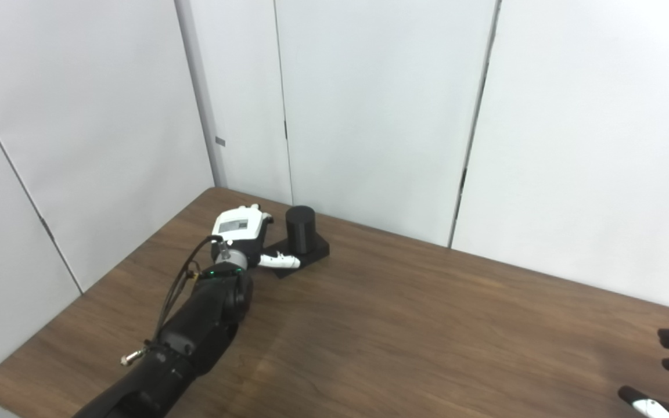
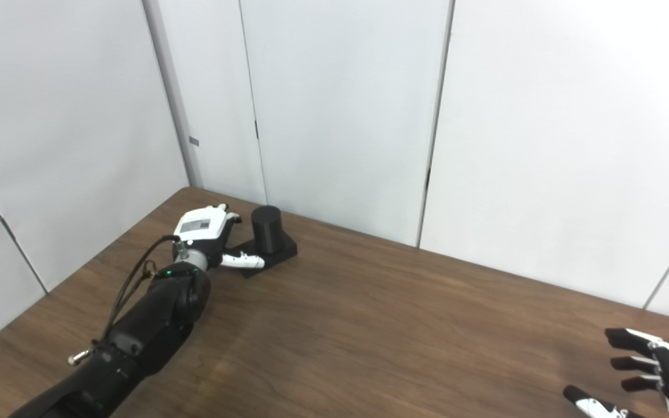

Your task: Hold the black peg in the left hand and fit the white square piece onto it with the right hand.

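Note:
The black peg (image 1: pixel 300 228) is a short upright cylinder on a black square base (image 1: pixel 318 251), standing at the table's far left near the wall. My left hand (image 1: pixel 240 229) is right beside the base on its left, white back facing up. Its thumb (image 1: pixel 281 260) lies across the base's front edge, and its fingers point toward the wall, apart and not closed round the peg. My right hand (image 2: pixel 648 371) is open and empty, fingers spread, low over the table's near right corner. No white square piece is in view.
The brown wooden table (image 1: pixel 404 325) runs from the left corner to the right edge. White wall panels (image 1: pixel 381 104) stand close behind the peg. My left forearm (image 1: pixel 195 331) lies diagonally over the table's left part.

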Robot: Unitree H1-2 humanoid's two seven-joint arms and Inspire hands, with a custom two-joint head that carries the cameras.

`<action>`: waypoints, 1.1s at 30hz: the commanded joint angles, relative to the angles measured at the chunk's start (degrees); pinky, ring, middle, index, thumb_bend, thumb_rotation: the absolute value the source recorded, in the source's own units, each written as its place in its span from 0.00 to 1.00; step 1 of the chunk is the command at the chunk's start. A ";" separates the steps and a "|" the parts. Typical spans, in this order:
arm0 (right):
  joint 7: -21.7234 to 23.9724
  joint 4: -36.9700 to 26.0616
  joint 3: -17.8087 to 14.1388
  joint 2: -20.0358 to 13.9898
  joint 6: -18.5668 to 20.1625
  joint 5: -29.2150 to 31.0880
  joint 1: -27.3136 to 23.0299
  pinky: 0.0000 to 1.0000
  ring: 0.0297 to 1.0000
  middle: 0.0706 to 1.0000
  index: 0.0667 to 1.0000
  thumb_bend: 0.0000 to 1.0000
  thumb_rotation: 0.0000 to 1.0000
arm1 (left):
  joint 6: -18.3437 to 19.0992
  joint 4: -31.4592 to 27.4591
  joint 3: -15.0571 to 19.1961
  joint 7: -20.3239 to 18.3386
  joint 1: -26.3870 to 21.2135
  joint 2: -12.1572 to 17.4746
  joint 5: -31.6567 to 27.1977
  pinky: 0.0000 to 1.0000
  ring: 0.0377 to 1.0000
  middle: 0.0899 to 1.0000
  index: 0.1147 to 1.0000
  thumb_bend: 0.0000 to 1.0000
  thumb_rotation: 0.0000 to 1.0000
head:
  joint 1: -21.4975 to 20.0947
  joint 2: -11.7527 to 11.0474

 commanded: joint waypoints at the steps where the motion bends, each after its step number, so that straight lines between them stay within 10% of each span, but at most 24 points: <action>1: 0.09 -2.37 -0.05 -0.39 -0.38 -0.33 -1.17 0.51 0.62 0.68 0.66 0.61 0.00 | -0.29 0.41 -0.06 1.38 -3.62 0.66 -0.41 0.97 1.00 1.00 0.84 1.00 0.70 | -0.15 0.08; 23: -0.06 -3.31 -0.39 -0.34 -0.37 0.64 -0.61 0.49 0.61 0.68 0.65 0.60 0.00 | -0.74 7.97 -5.43 1.94 -6.24 1.11 -1.25 0.98 1.00 1.00 0.83 1.00 0.65 | -0.93 1.09; 33: -0.12 -3.09 -0.73 -0.59 -1.10 1.47 -0.35 0.50 0.61 0.69 0.65 0.58 0.00 | -3.05 5.86 -5.46 -0.90 -4.36 2.12 -4.58 0.80 0.90 0.83 0.57 0.81 0.47 | -0.72 1.58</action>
